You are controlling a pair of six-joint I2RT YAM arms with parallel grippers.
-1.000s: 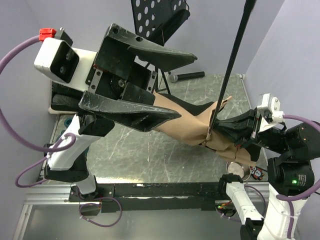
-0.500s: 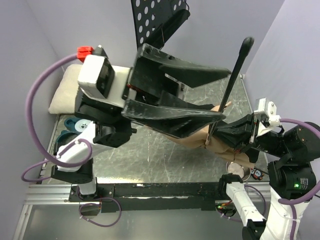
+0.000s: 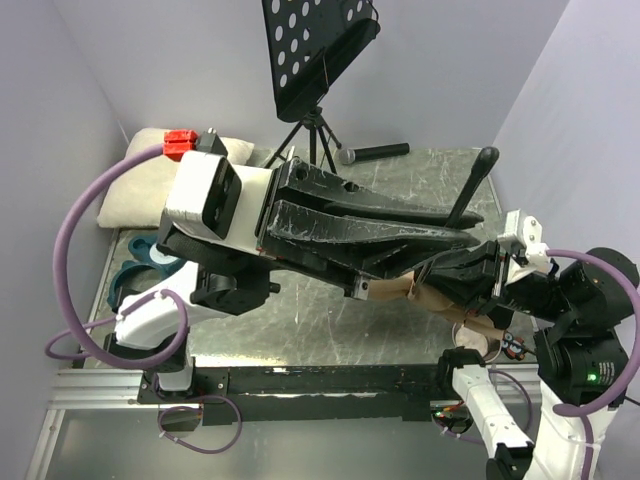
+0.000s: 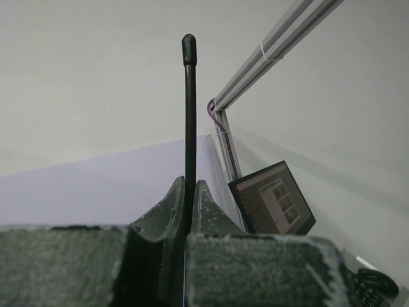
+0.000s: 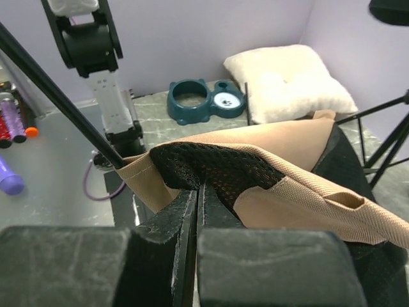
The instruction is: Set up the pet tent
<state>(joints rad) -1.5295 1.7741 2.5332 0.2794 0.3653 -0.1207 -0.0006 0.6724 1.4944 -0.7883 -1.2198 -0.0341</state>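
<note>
The pet tent (image 3: 428, 296) is a tan fabric bundle at the right of the table, mostly hidden under my left gripper in the top view. Its black pole (image 3: 478, 180) slants up out of the fabric. My left gripper (image 3: 462, 232) is shut on that pole (image 4: 189, 115), which stands straight up between the fingertips of the left gripper (image 4: 189, 187). My right gripper (image 5: 200, 187) is shut on the tent's black mesh lining (image 5: 214, 167), with tan fabric (image 5: 300, 142) draped over it and the pole (image 5: 57, 102) entering a sleeve at the left. The right gripper (image 3: 428, 272) sits just below the left one.
A black perforated stand (image 3: 318, 50) on a tripod is at the back, with a microphone (image 3: 375, 152) lying beside it. A cream pillow (image 3: 135, 190) and a teal pet bowl (image 3: 135, 262) lie at the left. A metal bowl (image 3: 472, 348) sits near the right arm's base.
My left gripper has swung right and down and closed on the pole. The pole now stands more upright. The right gripper keeps its hold on the fabric.
</note>
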